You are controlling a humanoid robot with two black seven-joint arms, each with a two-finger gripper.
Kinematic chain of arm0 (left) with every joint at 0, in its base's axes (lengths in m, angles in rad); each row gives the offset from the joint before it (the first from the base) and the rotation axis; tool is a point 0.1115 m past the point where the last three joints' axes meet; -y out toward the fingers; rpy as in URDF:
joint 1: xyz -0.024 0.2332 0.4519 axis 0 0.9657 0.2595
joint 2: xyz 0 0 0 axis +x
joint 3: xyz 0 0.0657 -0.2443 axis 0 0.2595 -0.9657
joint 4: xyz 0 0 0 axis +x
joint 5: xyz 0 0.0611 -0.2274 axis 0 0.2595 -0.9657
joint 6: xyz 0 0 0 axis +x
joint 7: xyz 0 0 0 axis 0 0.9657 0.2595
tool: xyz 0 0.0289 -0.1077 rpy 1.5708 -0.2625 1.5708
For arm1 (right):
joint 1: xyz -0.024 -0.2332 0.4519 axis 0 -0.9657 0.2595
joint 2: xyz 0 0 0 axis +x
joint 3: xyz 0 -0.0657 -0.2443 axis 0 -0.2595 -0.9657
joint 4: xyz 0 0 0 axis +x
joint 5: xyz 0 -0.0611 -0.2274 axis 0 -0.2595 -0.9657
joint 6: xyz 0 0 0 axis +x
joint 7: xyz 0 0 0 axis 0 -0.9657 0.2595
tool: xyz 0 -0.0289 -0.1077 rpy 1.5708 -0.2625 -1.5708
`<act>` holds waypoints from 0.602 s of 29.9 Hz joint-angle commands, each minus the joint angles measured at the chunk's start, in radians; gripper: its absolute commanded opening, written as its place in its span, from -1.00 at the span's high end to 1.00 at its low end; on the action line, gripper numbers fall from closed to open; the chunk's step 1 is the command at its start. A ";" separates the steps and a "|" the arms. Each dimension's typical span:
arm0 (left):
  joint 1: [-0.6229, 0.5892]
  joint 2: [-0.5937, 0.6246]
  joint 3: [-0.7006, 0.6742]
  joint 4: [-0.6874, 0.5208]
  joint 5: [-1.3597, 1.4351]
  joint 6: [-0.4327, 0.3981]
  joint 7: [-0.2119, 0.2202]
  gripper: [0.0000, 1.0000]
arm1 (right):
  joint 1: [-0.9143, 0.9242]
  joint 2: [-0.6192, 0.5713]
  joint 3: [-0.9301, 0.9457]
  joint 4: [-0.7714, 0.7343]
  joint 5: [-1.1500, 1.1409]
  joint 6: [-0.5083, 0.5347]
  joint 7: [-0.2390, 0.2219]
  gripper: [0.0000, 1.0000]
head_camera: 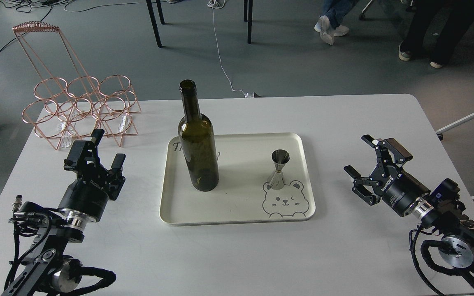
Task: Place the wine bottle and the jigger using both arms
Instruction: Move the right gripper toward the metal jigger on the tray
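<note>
Wine bottle (198, 142) upright on tray (237, 217), nearer left claw (102, 149); jigger (279, 169) nearer right claw (359, 155). Both claws wide open, empty.

A: Wine bottle (198, 142): state?
B: Dark olive-green glass, long narrow neck, no label, mouth open. Stands upright on the left half of the cream tray (237, 217).
A: Jigger (279, 169)?
B: Shiny silver double cone, hourglass form. Upright on the tray's right half, base touching the printed bear's ear. Well apart from the bottle, far shorter than it.
</note>
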 commanded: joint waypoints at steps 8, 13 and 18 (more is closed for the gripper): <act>-0.010 0.004 -0.004 0.008 -0.026 0.002 -0.004 -0.96 | 0.000 -0.129 0.001 0.145 -0.288 -0.014 0.108 -0.98; -0.012 0.014 -0.012 0.005 -0.066 -0.001 -0.039 -0.97 | 0.002 -0.175 0.004 0.203 -0.636 -0.120 0.108 -0.98; -0.012 0.019 -0.010 -0.001 -0.068 -0.001 -0.050 -0.97 | 0.013 -0.177 -0.004 0.209 -1.106 -0.301 0.108 -0.98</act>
